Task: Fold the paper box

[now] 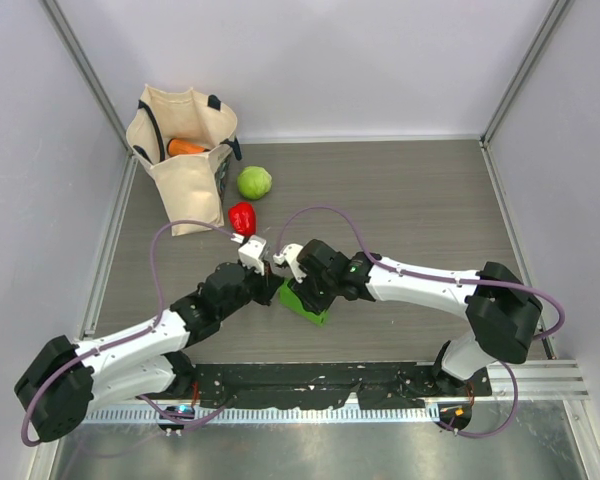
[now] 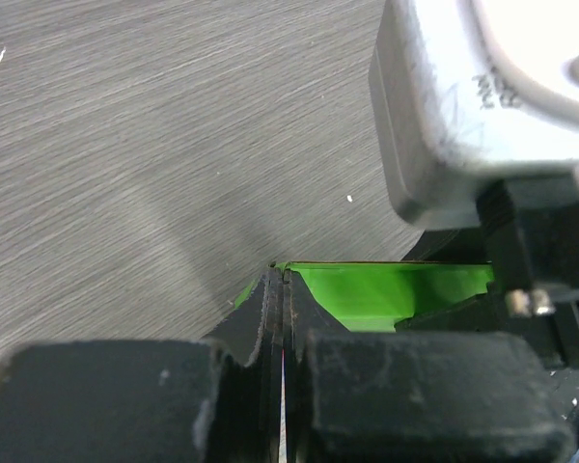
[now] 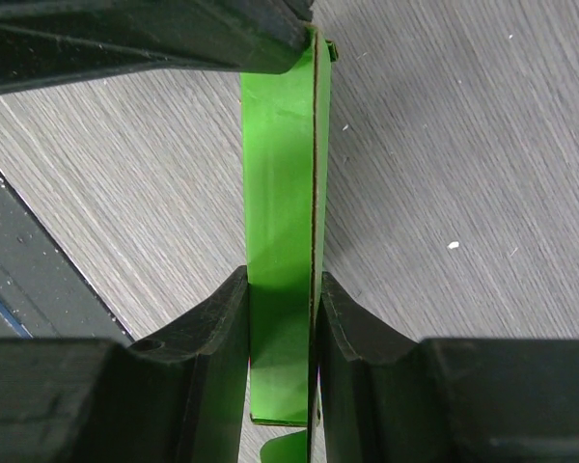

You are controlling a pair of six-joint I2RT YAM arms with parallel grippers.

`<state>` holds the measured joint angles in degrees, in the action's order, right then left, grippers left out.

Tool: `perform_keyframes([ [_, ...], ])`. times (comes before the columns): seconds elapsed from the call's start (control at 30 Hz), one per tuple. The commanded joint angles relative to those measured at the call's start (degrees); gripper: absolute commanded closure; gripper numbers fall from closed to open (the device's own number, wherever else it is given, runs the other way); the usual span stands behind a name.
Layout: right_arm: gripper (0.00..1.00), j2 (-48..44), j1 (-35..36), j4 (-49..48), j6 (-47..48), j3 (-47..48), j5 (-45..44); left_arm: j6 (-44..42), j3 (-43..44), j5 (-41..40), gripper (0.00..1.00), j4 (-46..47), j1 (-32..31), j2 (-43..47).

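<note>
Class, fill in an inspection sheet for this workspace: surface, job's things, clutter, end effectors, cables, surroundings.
Surface: grey wood-grain table.
Job's things: paper box, bright green, front middle, between both arms.
Clutter: cloth bag holding an orange item, round pale-green vegetable, red pepper, rear left.
End effectors: left end effector shut on the box's edge; right end effector shut across it.
Cables: purple cables loop along both arms.
Surroundings: pale walls, metal rail at near edge.

Paper box (image 1: 302, 303): bright green card, folded narrow, standing on edge, dark crease line visible. Location: table (image 1: 410, 200) centre, toward near edge.
</note>
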<state>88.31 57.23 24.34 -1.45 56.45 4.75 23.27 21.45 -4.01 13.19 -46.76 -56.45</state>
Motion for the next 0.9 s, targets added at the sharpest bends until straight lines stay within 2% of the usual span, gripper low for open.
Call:
perform_keyframes([
  [0.0,0.89,0.9,-0.6,-1.9,1.2,0.9,-2.9,-2.0,-1.8,-2.9,1.0,2.4,-0.6,1.3],
  [0.3,0.88,1.1,-1.1,-2.0,2.2,0.9,-3.1,-2.0,-2.5,-3.9,1.0,3.2,-0.9,0.5],
  [0.4,0.8,0.8,-1.2,-2.0,1.5,1.1,-4.4,-1.1,-3.0,-4.8,1.0,2.7,-1.0,1.1],
  [0.47,0.72,-0.2,-1.2,-2.8,-1.8,1.0,-7.1,-0.1,-3.5,-5.7,1.0,2.8,-1.2,2.1],
  [0.57,0.66,-1.4,-1.2,-3.5,-4.9,0.5,-9.3,0.6,-4.7,-6.5,1.0,3.1,-1.6,3.0],
  [0.7,0.64,-1.0,-1.2,-4.6,-5.6,-0.5,-9.2,1.6,-5.5,-7.3,1.0,4.6,-1.9,2.7],
  [0.87,0.67,-0.5,-0.9,-5.4,-3.5,-1.1,-8.7,3.7,-3.9,-7.8,0.99,2.9,-1.8,3.9],
])
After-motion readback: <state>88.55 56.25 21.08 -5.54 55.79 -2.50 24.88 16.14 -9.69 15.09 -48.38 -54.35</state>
